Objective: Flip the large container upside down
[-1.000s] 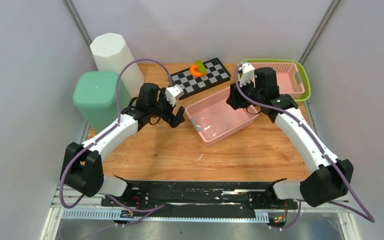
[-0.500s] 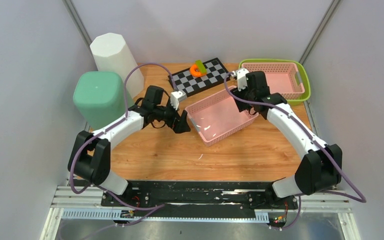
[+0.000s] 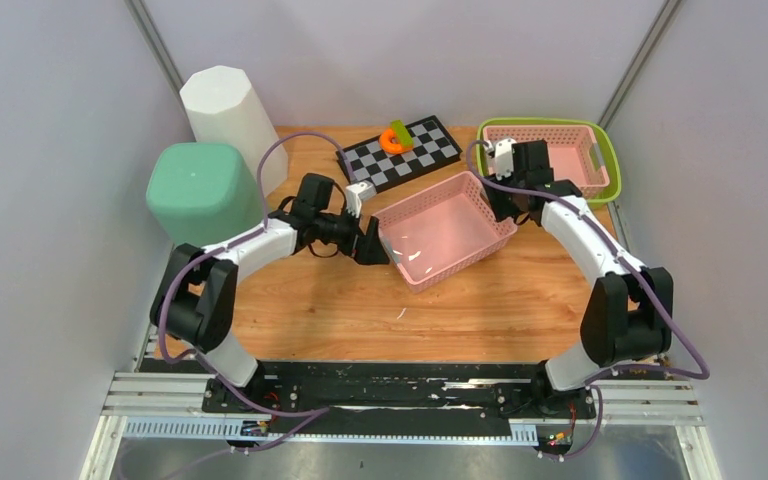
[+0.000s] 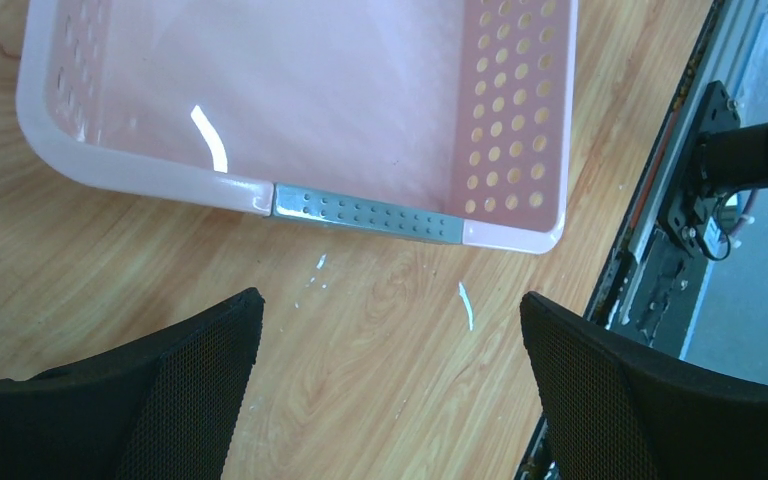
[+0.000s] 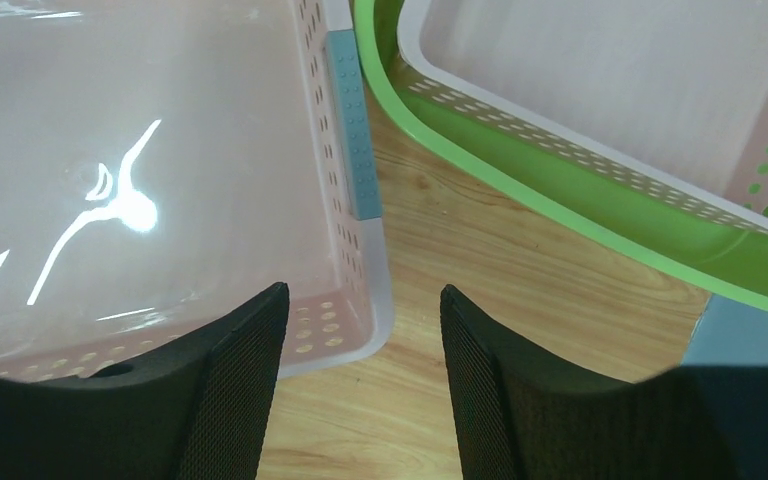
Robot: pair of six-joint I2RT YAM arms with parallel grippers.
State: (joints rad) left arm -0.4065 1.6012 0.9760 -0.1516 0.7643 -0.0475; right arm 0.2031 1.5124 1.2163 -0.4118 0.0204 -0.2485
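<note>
The jaws of our left gripper point(image 4: 390, 300) stand wide, just off the grey-patched end of the large pink basket point(image 3: 440, 225), touching nothing. On our right gripper point(image 5: 362, 292) the jaws are partly apart and not yet around the basket's opposite end wall. The basket sits mouth-up on the worktop point(image 3: 340, 300), with a green-rimmed basket point(image 5: 560, 210) just beside it.

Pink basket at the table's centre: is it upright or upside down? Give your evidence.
Upright. The pink basket sits with its open mouth facing up, and its shiny inner floor shows in all three views.
</note>
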